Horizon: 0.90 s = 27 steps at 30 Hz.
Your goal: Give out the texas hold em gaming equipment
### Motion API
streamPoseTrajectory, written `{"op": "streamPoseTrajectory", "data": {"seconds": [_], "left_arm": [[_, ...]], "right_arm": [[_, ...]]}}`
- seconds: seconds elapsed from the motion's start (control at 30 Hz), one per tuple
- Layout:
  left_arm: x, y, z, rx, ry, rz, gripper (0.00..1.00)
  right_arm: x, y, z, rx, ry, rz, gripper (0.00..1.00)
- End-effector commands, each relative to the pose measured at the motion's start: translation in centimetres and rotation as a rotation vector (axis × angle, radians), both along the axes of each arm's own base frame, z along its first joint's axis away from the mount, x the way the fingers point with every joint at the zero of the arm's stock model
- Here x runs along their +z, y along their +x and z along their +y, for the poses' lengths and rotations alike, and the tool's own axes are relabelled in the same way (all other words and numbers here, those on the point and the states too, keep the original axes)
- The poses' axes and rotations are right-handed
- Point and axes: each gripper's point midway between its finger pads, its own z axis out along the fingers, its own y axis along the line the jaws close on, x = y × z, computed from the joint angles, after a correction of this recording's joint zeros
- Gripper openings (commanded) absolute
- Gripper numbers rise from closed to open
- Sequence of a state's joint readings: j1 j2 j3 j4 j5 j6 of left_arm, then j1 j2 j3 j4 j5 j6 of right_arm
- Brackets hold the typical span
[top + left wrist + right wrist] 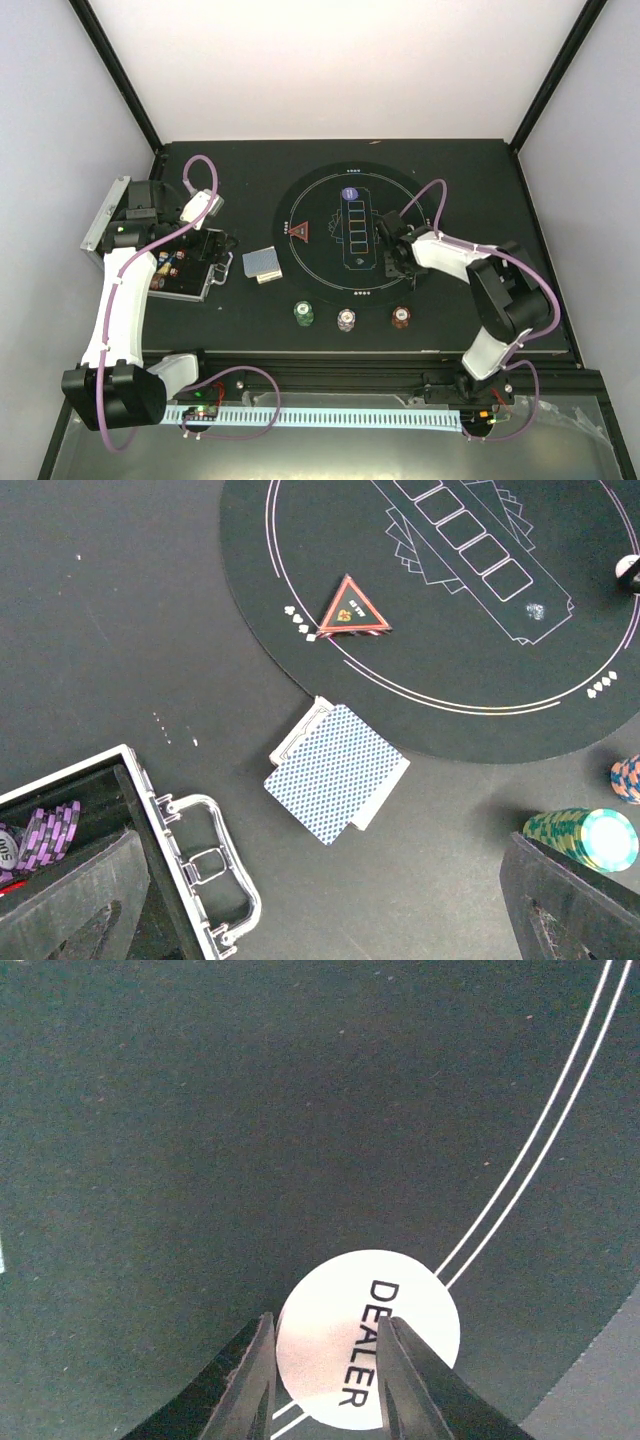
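Observation:
A round black poker mat lies mid-table. On it are a red triangle marker and a purple button disc. My right gripper hovers at the mat's right edge. In the right wrist view its fingers stand part open just over a white DEALER button that lies flat on the mat. A grey-blue-backed card deck lies left of the mat. My left gripper is wide open and empty above the deck and the case handle. Green, pale and red-brown chip stacks stand in front of the mat.
An open metal case sits at the left with purple chips inside; its silver lid leans outward and its handle points at the deck. A black frame rail runs along the near table edge.

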<state>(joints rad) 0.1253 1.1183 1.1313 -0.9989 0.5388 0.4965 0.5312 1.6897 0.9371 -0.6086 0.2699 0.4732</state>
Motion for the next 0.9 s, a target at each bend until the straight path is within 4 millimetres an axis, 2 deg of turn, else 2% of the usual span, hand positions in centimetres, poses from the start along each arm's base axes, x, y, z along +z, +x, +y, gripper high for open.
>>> {"op": "streamPoseTrajectory", "data": {"seconds": [0.0,0.03,0.1,0.2,0.3,0.4,0.53,0.63,0.73,0.87], "left_arm": [[2.0,0.0,0.4,0.009,0.016,-0.046,0.99],[2.1,0.0,0.4,0.011,0.018,-0.045,0.99],[2.1,0.0,0.5,0.014,0.022,-0.045,0.99],[1.9,0.1,0.8,0.031,0.030,-0.037,0.99],[1.6,0.4,1.2,0.057,0.043,-0.020,0.99],[1.5,0.8,1.8,0.089,0.056,-0.018,0.99],[1.5,1.3,2.4,0.130,0.059,-0.014,0.99],[1.7,1.5,2.6,0.149,0.060,-0.023,0.99],[2.0,1.4,2.7,0.149,0.063,-0.028,0.99],[2.0,1.1,2.5,0.131,0.061,-0.028,0.99]], "right_arm": [[1.7,0.8,-0.3,0.017,-0.016,-0.020,0.31],[3.4,1.0,0.4,0.042,-0.022,-0.062,0.34],[6.4,0.6,2.9,0.117,-0.021,-0.120,0.46],[10.3,-0.9,7.0,0.213,0.019,-0.173,0.59],[12.8,-3.6,11.6,0.320,0.082,-0.194,0.71],[14.2,-7.3,16.4,0.439,0.138,-0.179,0.78],[14.1,-11.7,21.6,0.575,0.193,-0.123,0.85],[13.1,-13.7,24.1,0.653,0.181,-0.079,0.88],[11.3,-14.4,25.5,0.694,0.158,-0.038,0.89],[9.4,-14.2,26.1,0.708,0.120,-0.014,0.86]]}}
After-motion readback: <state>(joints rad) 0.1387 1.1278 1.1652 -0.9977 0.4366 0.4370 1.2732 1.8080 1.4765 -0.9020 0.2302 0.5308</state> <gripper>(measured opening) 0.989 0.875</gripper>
